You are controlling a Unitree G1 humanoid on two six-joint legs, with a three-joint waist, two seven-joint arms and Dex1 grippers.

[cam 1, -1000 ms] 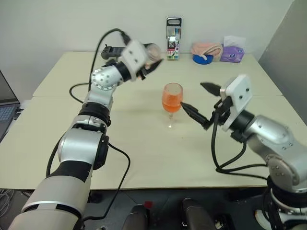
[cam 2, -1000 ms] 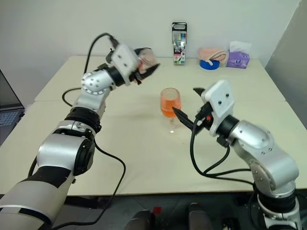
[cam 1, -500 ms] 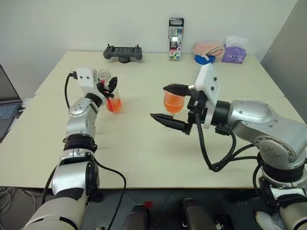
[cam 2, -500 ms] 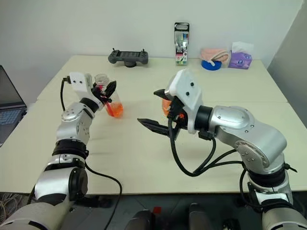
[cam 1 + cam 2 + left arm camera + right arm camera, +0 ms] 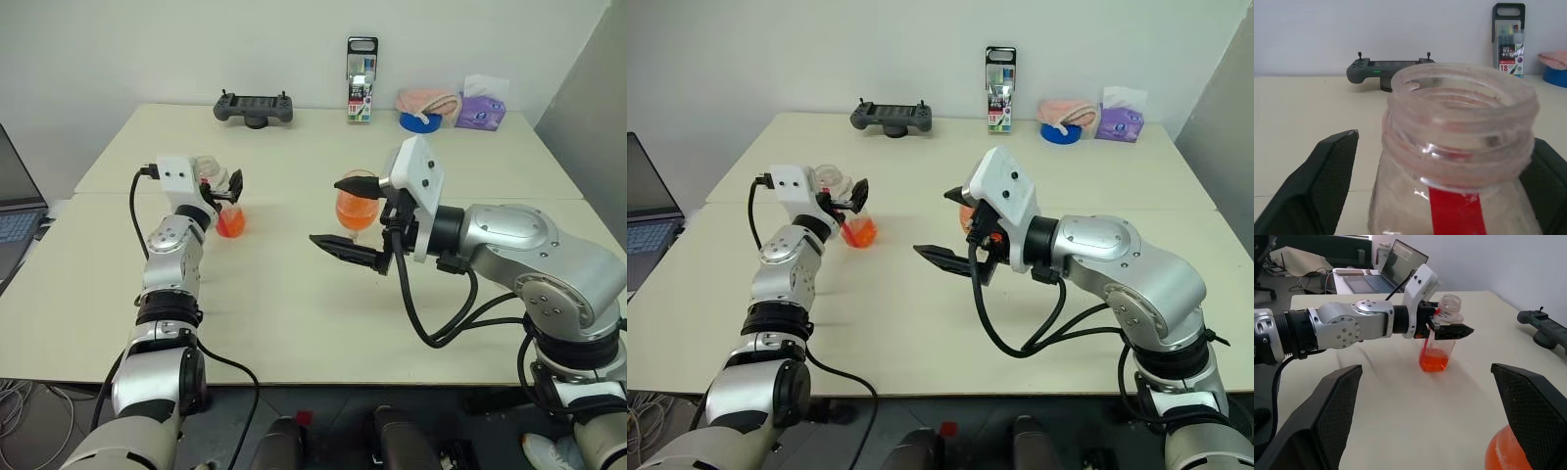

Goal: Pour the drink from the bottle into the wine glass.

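You see the bottle (image 5: 1440, 340) upright on the table (image 5: 294, 294), uncapped, a little drink (image 5: 1435, 363) left in its base. Your left tool (image 5: 223, 188) stands open, fingers either side of the bottle's neck. Your right tool (image 5: 350, 215) is open beside the wine glass (image 5: 356, 209), which holds orange liquid.

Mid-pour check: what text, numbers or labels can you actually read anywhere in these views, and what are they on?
"18": on the red label of the tall box of markers at the back of the table; the other print on that label is too small to read.
The bottle's red label band shows no readable text.
The purple tissue pack: print too small to read.
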